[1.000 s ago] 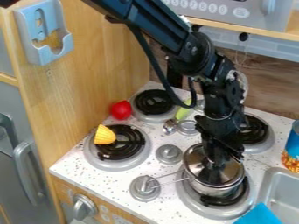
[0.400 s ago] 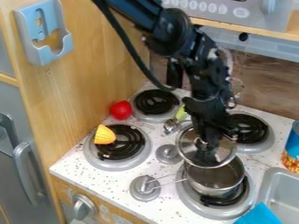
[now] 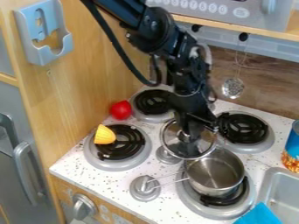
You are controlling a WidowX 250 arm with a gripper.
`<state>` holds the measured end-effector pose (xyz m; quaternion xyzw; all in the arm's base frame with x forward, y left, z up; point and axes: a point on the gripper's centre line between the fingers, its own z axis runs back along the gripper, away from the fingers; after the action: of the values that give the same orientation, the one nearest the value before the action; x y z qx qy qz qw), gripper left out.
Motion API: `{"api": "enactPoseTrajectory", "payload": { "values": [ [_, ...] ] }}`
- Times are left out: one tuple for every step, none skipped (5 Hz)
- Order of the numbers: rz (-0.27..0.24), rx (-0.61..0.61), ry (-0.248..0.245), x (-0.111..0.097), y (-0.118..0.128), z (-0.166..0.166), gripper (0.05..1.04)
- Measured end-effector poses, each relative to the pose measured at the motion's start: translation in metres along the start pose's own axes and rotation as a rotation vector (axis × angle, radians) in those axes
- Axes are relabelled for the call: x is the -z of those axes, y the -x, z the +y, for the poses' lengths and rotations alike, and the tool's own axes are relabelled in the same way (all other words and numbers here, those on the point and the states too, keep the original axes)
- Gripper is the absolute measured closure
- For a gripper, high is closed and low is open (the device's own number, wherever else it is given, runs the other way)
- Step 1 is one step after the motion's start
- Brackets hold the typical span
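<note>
Claw (image 3: 189,127), mine: fingers closed on the knob of a tilted glass lid (image 3: 192,150). Left to right: yellow piece (image 3: 104,134) on the front left burner (image 3: 95,154); red object (image 3: 121,110) near the wooden wall; my lid; steel pot (image 3: 215,173), uncovered, front right burner (image 3: 207,210); blue can (image 3: 295,140).

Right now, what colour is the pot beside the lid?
The pot is silver, plain metal; it shows best in the camera view.

pot (image 3: 215,169): smooth shiny metal | lid (image 3: 201,146): clear, glossy, metal-rimmed | left wall (image 3: 88,87): smooth grained wood | strainer (image 3: 233,88): shiny metal | stovetop (image 3: 88,164): smooth, speckled
</note>
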<state>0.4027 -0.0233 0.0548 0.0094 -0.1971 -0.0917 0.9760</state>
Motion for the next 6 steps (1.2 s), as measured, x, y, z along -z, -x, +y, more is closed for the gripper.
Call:
{"api": "enactPoseTrajectory", "payload": {
  "values": [
    [0.005,-0.062,-0.028,0.000,0.004,0.023,0.766],
    [0.016,-0.087,-0.047,0.003,0.006,0.038,0.766],
    [0.045,-0.115,-0.055,0.015,0.008,0.051,0.766],
    [0.063,-0.115,-0.065,0.030,0.004,0.059,0.766],
    [0.079,-0.100,-0.074,0.049,-0.002,0.064,0.766],
    [0.088,-0.097,-0.086,0.062,-0.011,0.069,0.766]
  ]
}}
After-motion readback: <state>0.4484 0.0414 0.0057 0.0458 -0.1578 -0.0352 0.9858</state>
